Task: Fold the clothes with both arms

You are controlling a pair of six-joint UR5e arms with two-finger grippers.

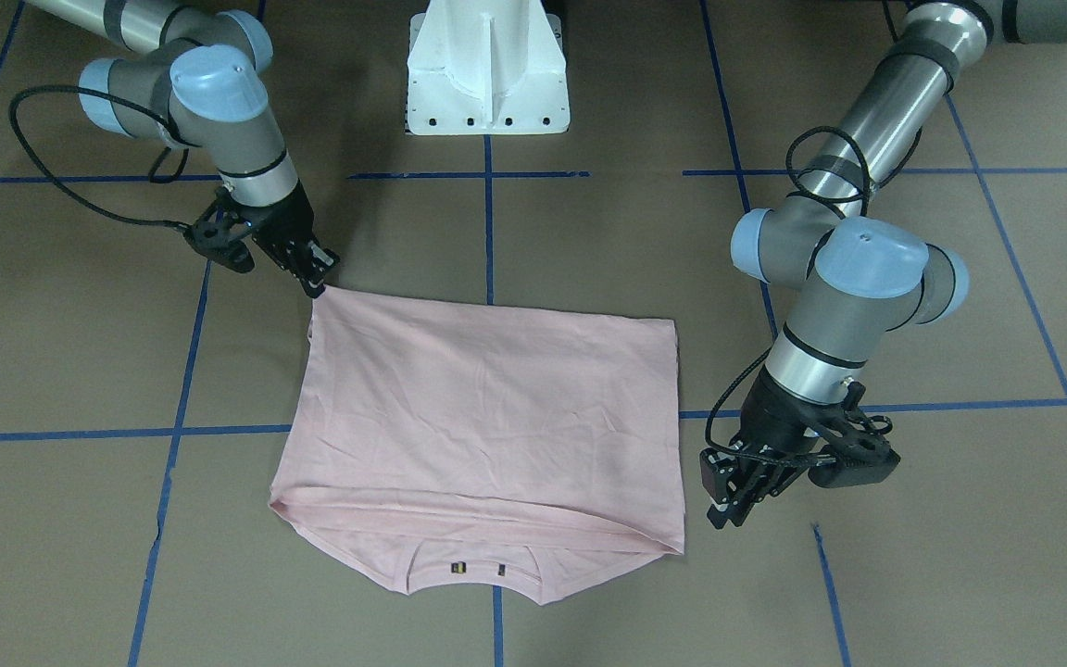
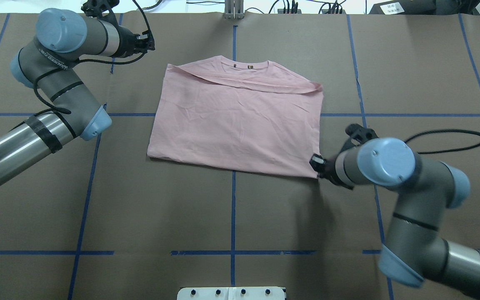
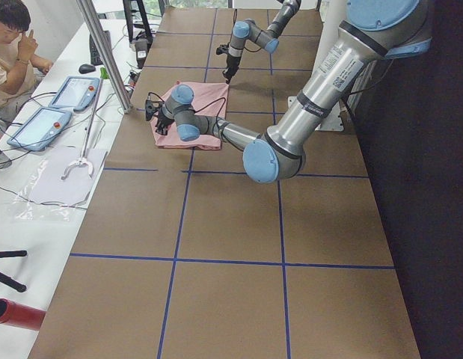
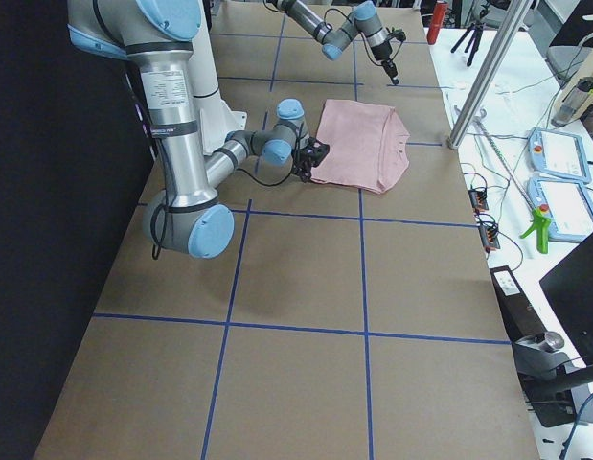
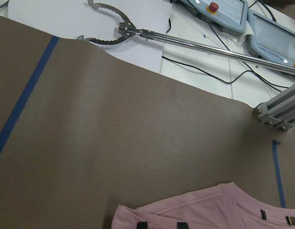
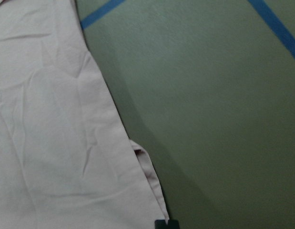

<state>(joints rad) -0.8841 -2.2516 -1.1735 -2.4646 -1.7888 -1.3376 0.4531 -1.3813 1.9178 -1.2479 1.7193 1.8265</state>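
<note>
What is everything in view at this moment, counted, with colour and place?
T-shirt: one, pale pink, folded, mid-table.
Table: one, brown with blue tape grid.
Pedestal: one, white, robot's table edge.
Teach pendants: two, grey-blue, side bench.
Reacher tool: one, silver, side bench.
Person: one, beige top, at bench.
Left arm: one, silver-grey, blue caps, T-shirt's left.
Right arm: one, same colours, T-shirt's right.
Left hand: one, black, open, near T-shirt's far corner, apart.
Right hand: one, black, at robot-side corner; grip unclear.

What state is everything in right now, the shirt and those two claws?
T-shirt: folded over, lying flat, plain side up.
right gripper: apparently shut on one T-shirt corner.
left gripper: open, empty, apart from the T-shirt, near its collar end.
</note>
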